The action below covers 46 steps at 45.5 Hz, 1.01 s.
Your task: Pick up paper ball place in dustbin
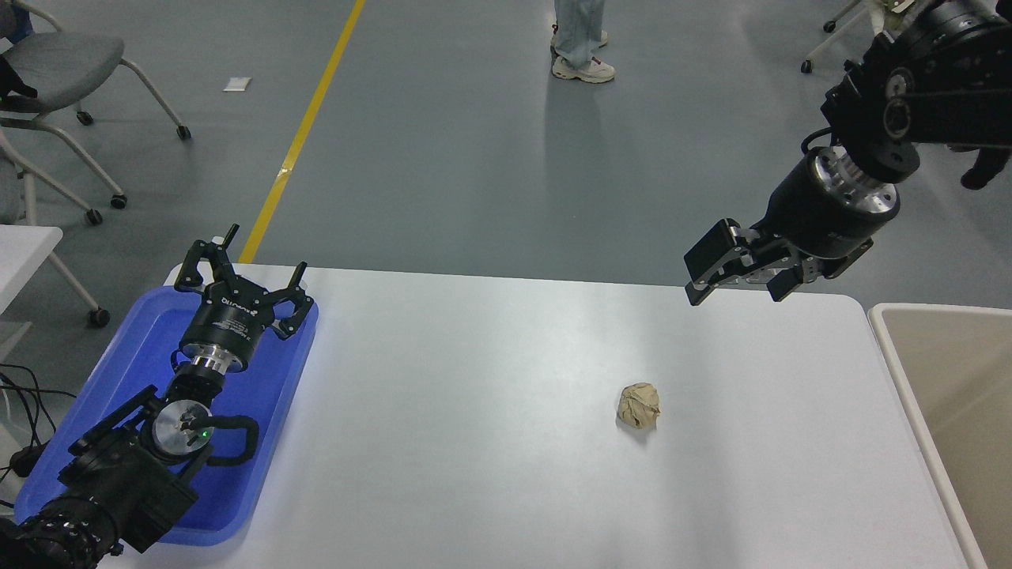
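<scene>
The paper ball [639,405] lies loose on the white table [474,442], right of the middle and somewhat nearer the right edge than the left, with bare tabletop all around it. Nothing touches it, so as I judge it the pickup has not begun and the whole task lies ahead of me.

My right gripper [739,276] hangs in the air above the table's far edge, toward the far right corner, beyond the ball and a little to its right, well apart from it. Its fingers are spread and carry nothing.

The dustbin [893,348] stands just beside the table's right edge, its pale rim running along that edge; only part of its tan inside shows, and I see no paper in that part.

What is left, I reckon: bring the right gripper back and down over the ball, close around it, lift, carry it past the right edge and let go over the bin.

My left gripper [237,273] is parked over the blue tray [118,371] at the table's left edge, fingers splayed, gripping nothing.
</scene>
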Motion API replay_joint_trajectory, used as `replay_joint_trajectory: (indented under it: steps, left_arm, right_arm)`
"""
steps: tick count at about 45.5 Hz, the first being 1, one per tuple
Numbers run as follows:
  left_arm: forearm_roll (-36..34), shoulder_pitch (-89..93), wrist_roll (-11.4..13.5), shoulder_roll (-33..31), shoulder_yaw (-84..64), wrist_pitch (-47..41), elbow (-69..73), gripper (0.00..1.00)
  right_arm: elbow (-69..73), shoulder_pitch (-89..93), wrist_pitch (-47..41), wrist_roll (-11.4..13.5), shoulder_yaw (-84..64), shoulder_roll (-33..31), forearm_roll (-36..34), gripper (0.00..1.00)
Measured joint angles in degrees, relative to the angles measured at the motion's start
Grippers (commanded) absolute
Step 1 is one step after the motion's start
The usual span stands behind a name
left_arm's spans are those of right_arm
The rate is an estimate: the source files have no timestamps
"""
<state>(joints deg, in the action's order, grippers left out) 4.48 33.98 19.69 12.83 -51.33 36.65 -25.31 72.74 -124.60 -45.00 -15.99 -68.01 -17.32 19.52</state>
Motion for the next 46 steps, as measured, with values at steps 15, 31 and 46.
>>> replay_joint_trajectory:
  steps: [15,31,46]
  left_arm:
    - [0.0,0.0,0.0,0.0,0.0,0.0,0.0,1.0]
    - [0.0,0.0,0.0,0.0,0.0,0.0,0.0,1.0]
    - [0.0,0.0,0.0,0.0,0.0,0.0,0.0,1.0]
  right_arm:
    - [-2.2,1.1,0.0,-0.1,0.6,-0.6,-0.8,1.0]
    - [-4.2,2.2,0.0,-0.2,0.2,-0.7,-1.1,1.0]
    - [-4.8,4.1,0.0,-0.2,3.1,-0.4,-1.2,1.0]
